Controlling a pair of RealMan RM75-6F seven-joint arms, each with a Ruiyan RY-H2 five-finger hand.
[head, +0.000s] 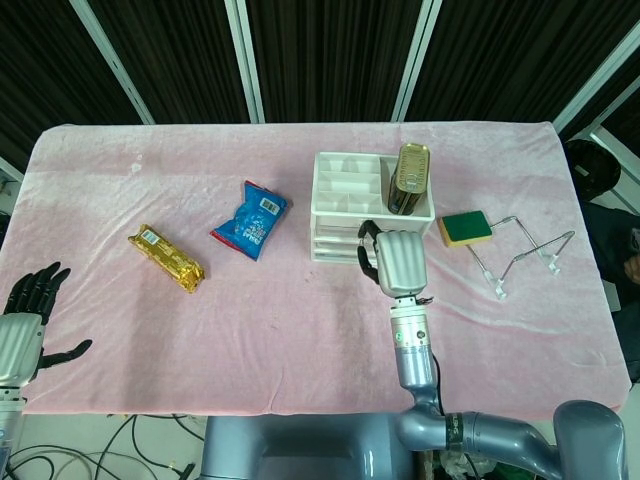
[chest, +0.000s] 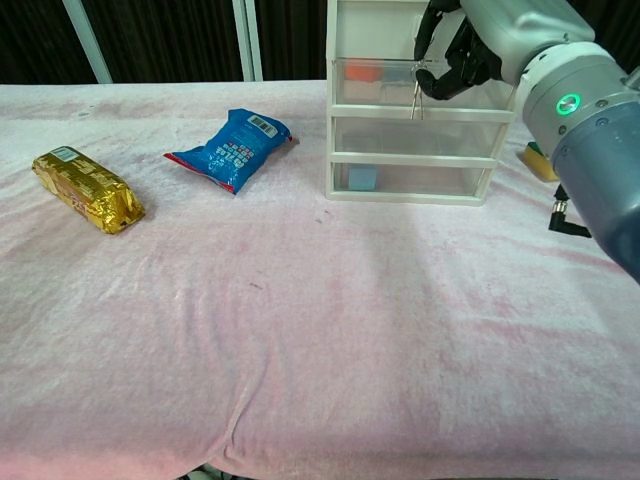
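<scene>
Two hands are in view, and only one is busy. At the far left, over the near part of the desk (head: 120, 330), the left hand (head: 28, 310) hangs with its fingers spread and nothing in it, well apart from everything. Moving right along the pink cloth, a gold snack bar (head: 167, 258) lies flat, then a blue snack packet (head: 251, 219) a little farther back. Right of those stands the white drawer unit (head: 345, 215), with a tin can (head: 408, 178) lying on its top. The right hand (head: 397, 262) is at the front of the unit, fingers curled in; in the chest view its fingertips (chest: 437, 75) sit at the top drawer (chest: 420, 83), pinching what looks like a small key at the hook on its front. The drawer seems shut, with something orange inside it. Beyond, at the right, lie a green-and-yellow sponge (head: 465, 228) and a wire rack (head: 520, 255).

To my eye the step in hand is hanging that key on the hook. The next move would call for letting go of the key once it hangs on the hook, then drawing the hand away gently so the light unit does not slide or tip the can.
</scene>
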